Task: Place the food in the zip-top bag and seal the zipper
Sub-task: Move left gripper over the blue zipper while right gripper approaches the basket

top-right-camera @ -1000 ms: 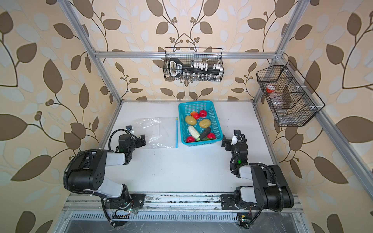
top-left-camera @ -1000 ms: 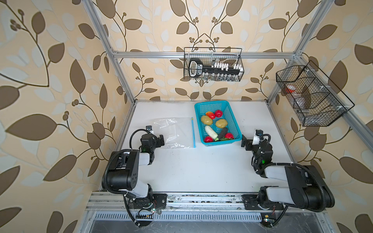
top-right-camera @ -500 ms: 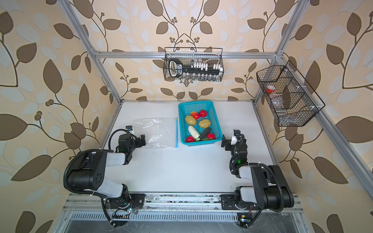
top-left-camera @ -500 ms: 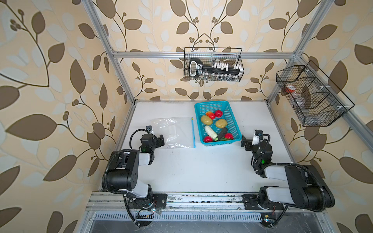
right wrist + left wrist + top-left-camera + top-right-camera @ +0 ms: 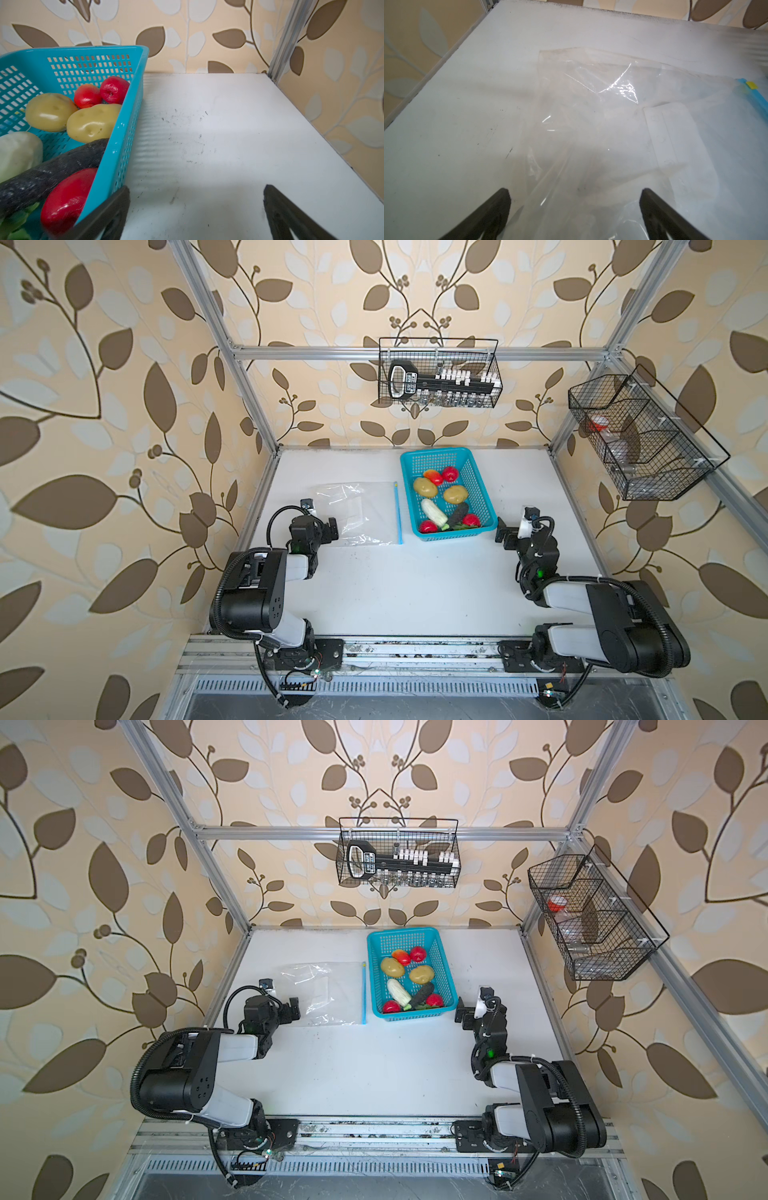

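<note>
The clear zip-top bag (image 5: 357,512) (image 5: 324,994) (image 5: 612,124) lies flat on the white table, left of the basket. Its blue zipper (image 5: 398,514) (image 5: 758,99) runs along the edge facing the basket, the yellow slider (image 5: 751,85) at the far end. The food (image 5: 444,499) (image 5: 411,979) lies in the turquoise basket (image 5: 436,452) (image 5: 83,49): potatoes (image 5: 49,112), red fruits (image 5: 114,89), a white vegetable (image 5: 18,153), an eggplant (image 5: 52,170). My left gripper (image 5: 326,527) (image 5: 574,192) is open over the bag's near left corner. My right gripper (image 5: 505,535) (image 5: 197,189) is open beside the basket's near right corner.
A black wire basket (image 5: 438,373) holding tools hangs on the back wall, and another wire basket (image 5: 640,435) hangs on the right wall. Aluminium frame posts (image 5: 245,377) stand at the table's back corners. Bare white table (image 5: 407,585) lies between the two arms.
</note>
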`<state>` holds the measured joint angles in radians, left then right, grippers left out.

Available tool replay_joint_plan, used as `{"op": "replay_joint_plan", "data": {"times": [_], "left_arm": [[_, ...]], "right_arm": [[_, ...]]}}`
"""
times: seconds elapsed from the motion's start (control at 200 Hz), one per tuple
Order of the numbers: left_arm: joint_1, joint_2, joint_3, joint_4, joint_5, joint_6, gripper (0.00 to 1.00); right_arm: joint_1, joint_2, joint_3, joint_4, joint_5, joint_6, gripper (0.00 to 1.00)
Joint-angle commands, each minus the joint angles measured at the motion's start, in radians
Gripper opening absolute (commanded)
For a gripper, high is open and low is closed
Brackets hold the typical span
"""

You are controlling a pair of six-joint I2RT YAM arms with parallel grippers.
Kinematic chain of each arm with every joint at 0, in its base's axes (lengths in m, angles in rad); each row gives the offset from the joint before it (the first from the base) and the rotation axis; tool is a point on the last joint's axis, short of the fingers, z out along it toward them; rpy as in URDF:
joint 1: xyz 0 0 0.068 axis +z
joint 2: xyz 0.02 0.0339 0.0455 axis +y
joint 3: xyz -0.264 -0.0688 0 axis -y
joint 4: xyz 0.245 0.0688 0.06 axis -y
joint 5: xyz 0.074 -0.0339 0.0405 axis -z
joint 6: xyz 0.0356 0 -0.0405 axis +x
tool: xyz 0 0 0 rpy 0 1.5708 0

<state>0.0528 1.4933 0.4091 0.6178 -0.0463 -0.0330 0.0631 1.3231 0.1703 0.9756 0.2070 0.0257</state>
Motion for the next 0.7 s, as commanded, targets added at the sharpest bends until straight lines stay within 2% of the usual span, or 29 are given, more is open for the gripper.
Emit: {"op": "replay_joint_plan", "data": {"times": [0.0, 0.07, 0.125, 0.26, 0.355, 0.42, 0.55, 0.695], "left_arm": [[-0.004, -0.082, 0.143, -0.236, -0.046, -0.021, 0.99], [-0.007, -0.072, 0.233, -0.396, -0.058, -0.033, 0.99], [-0.010, -0.071, 0.274, -0.465, -0.084, -0.027, 0.99], [-0.010, -0.102, 0.316, -0.551, -0.120, -0.024, 0.99], [-0.010, -0.117, 0.451, -0.810, -0.040, -0.090, 0.99], [-0.016, -0.121, 0.524, -0.925, -0.010, -0.101, 0.99], [-0.023, -0.139, 0.599, -1.021, 0.013, -0.090, 0.99], [-0.054, -0.157, 0.653, -1.056, -0.010, -0.098, 0.99]], "right_arm": [[0.022, -0.040, 0.036, -0.050, 0.143, 0.001, 1.00], [0.066, -0.061, 0.099, -0.172, 0.266, 0.005, 1.00], [0.088, -0.067, 0.134, -0.244, 0.282, -0.006, 1.00], [0.158, -0.065, 0.141, -0.280, 0.335, -0.031, 1.00], [0.210, -0.133, 0.196, -0.465, 0.388, 0.005, 1.00], [0.238, -0.199, 0.226, -0.590, 0.403, 0.056, 1.00], [0.289, -0.321, 0.251, -0.747, 0.422, 0.091, 1.00], [0.291, -0.420, 0.311, -0.939, 0.403, 0.173, 1.00]]}}
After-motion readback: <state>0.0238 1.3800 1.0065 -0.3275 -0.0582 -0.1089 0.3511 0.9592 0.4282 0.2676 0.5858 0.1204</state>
